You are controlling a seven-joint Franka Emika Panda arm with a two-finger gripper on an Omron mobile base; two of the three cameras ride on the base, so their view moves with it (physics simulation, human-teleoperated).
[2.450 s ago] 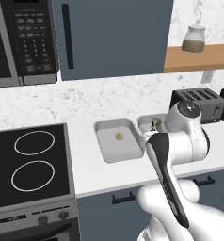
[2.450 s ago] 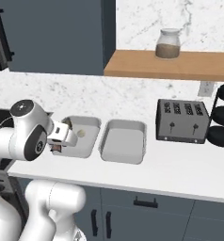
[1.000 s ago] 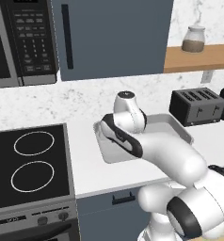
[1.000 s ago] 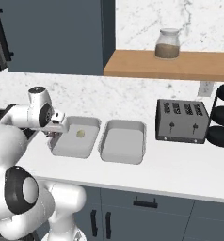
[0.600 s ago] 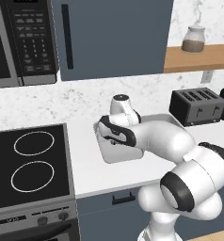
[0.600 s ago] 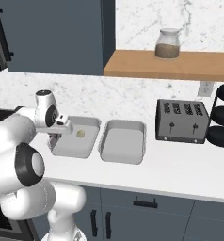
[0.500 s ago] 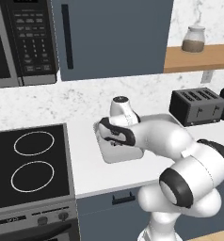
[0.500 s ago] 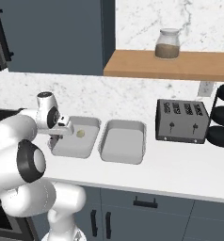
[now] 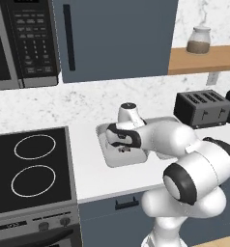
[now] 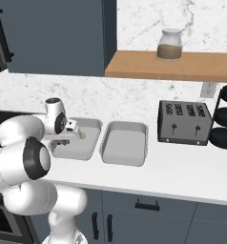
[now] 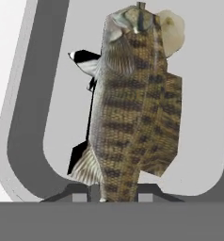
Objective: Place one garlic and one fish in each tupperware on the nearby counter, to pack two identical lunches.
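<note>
Hand view, bottom edge: gripper (image 11: 106, 198) clamped on the brown mottled fish (image 11: 132, 103), the two dark tips pressed against its tail end, the body running up the middle of the frame. Beneath it, the pale floor and wide rim of a tupperware (image 11: 20, 122), so the fish hangs over the tray. At upper right, poking out from behind the fish's head, a cream garlic (image 11: 172, 29) on the tray floor.

Left base view, centre: gripper (image 9: 123, 148) down among the white arm links above the near tupperware (image 9: 101, 131), fish hard to make out there. Right base view, left of centre: gripper (image 10: 72, 137) over the left tupperware (image 10: 89, 125), a pale speck of garlic (image 10: 83, 136) just beside it. Next tray along, right of centre, the second tupperware (image 10: 125, 143), bare as far as can be told, on the white counter (image 10: 172, 167).

Step in hand, by the look of it: setting this fish in with the garlic. Best done by lowering until the head nearly meets the tray floor, then parting the fingers. Worth aiming the body along the tray's long side, slightly off the garlic, so nothing rolls or props the fish onto the rim. Clean upward retreat after release, no sideways drag. Second garlic and the slim fish not located in these views.
</note>
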